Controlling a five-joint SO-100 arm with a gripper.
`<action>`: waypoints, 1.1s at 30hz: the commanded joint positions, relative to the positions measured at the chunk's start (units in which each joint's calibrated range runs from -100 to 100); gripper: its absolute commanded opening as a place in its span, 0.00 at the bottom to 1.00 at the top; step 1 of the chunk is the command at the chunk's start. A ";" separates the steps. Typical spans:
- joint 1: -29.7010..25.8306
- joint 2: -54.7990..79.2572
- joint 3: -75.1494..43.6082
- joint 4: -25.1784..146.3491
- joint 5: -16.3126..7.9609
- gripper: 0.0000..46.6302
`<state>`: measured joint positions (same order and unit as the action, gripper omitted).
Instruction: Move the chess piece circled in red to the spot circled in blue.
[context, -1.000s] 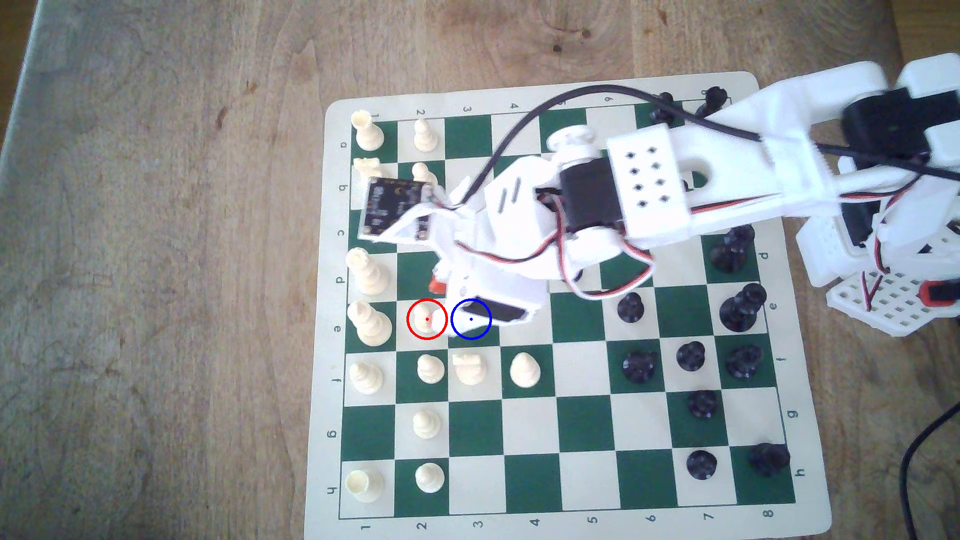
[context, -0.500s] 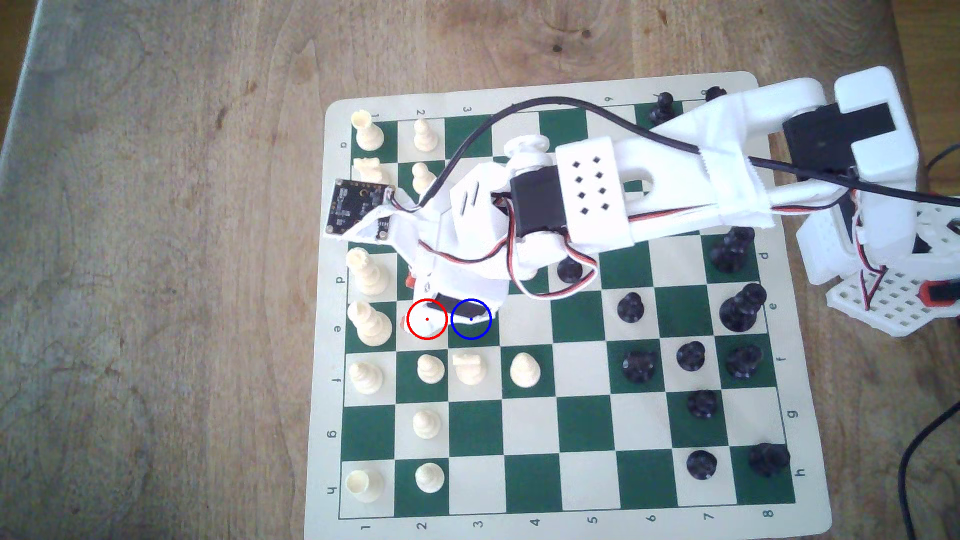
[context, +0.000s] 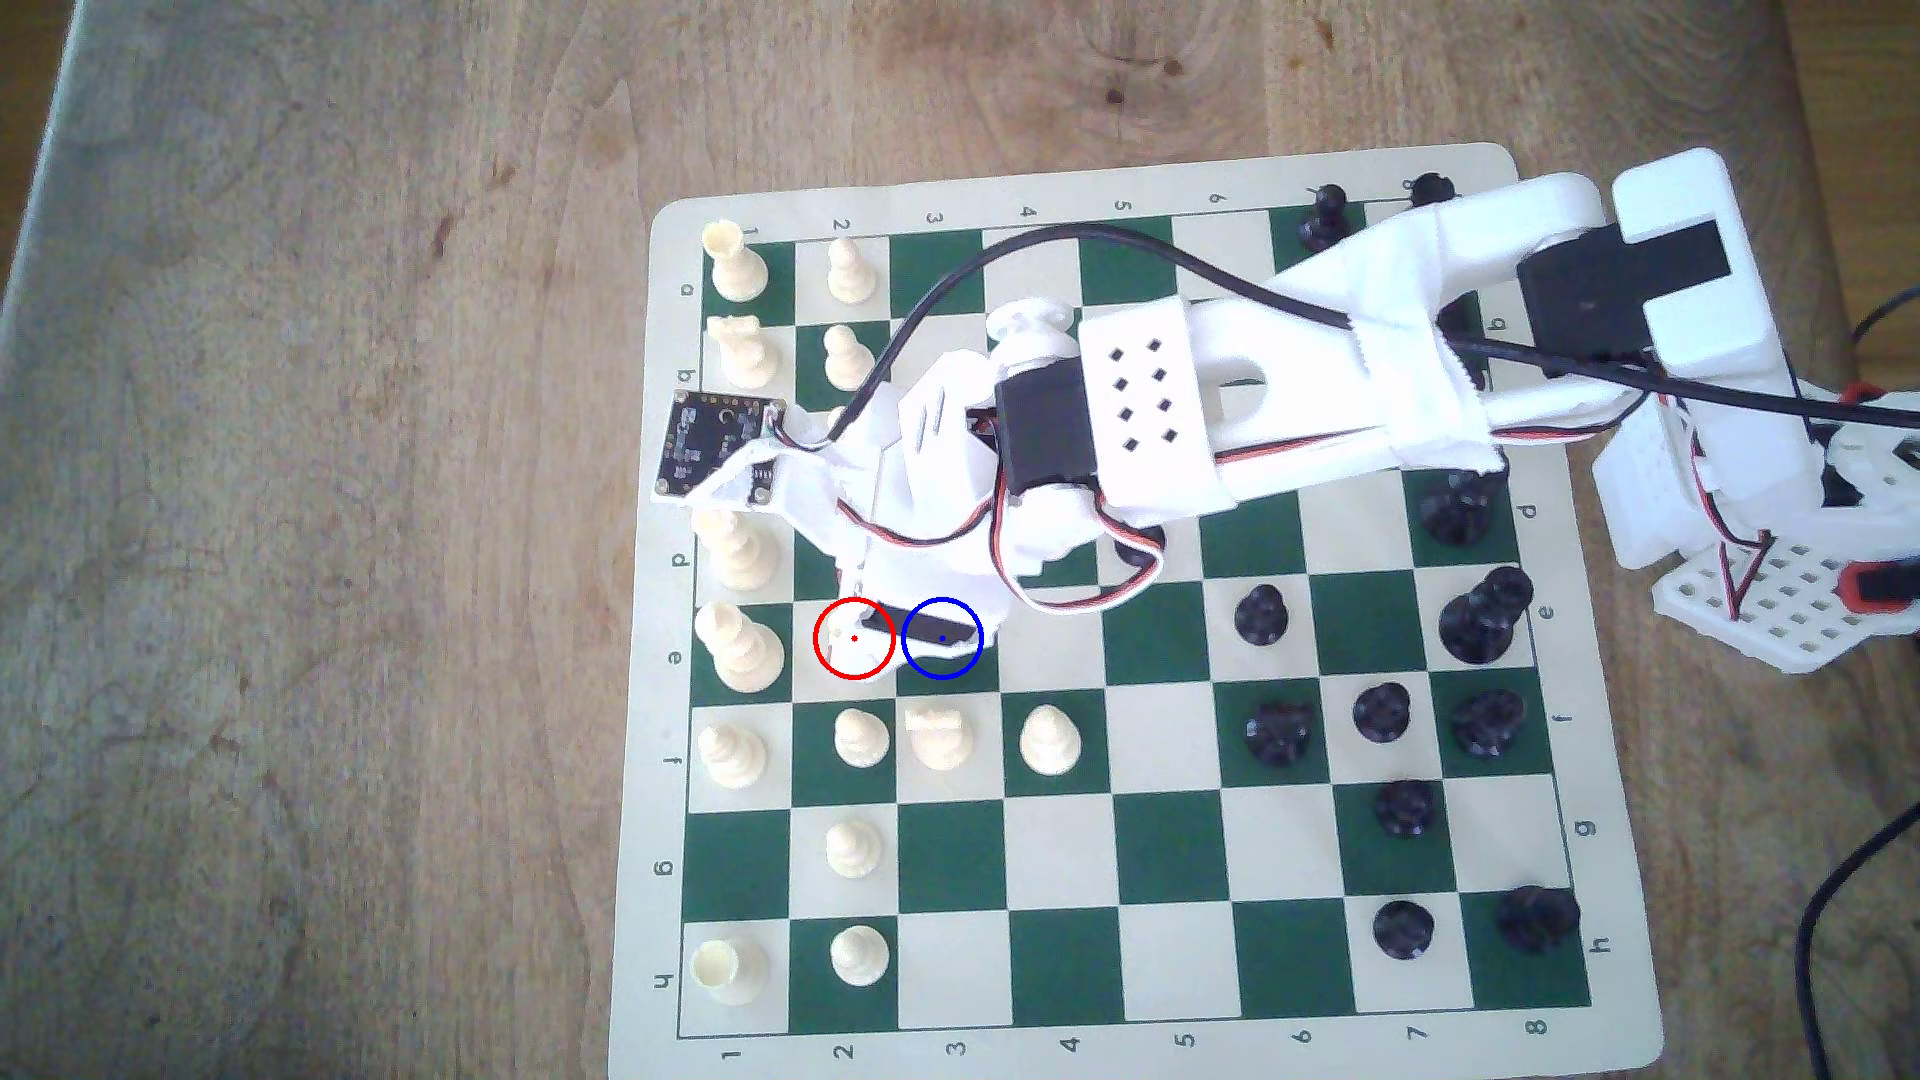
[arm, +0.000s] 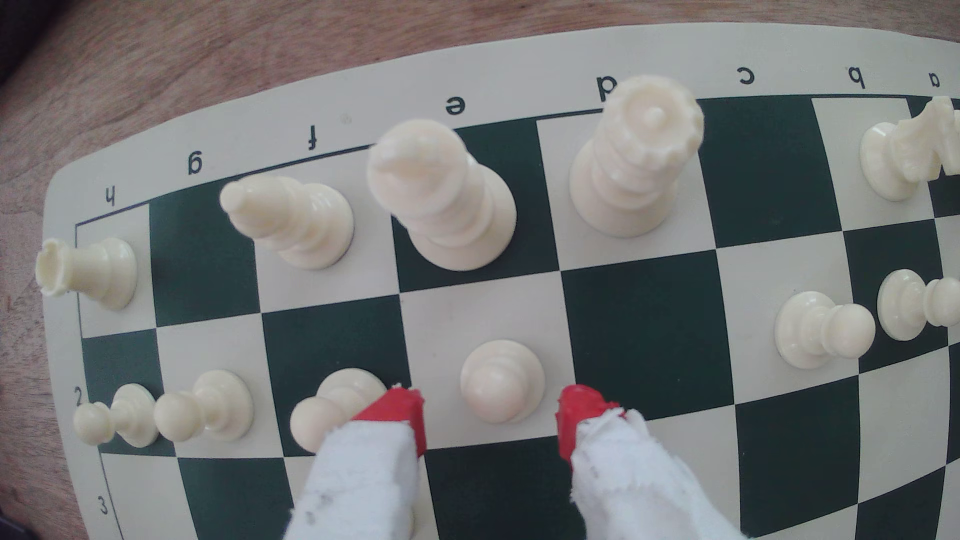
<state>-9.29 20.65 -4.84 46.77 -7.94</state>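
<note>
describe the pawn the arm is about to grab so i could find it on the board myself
Start at the green-and-cream chess board, on the side holding the cream pieces, and find the tall cream piece on the edge square lettered e. The pawn stands on the cream square one step inward from it. Alone among the cream pawns, it sits between the open red fingertips of the hand.
</note>
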 joint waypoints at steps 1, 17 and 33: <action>0.18 -1.13 -4.68 -0.58 0.44 0.30; -0.29 1.67 -5.41 -3.28 0.68 0.29; -0.45 2.10 -6.04 -5.66 0.59 0.25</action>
<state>-9.29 24.93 -4.84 41.83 -7.45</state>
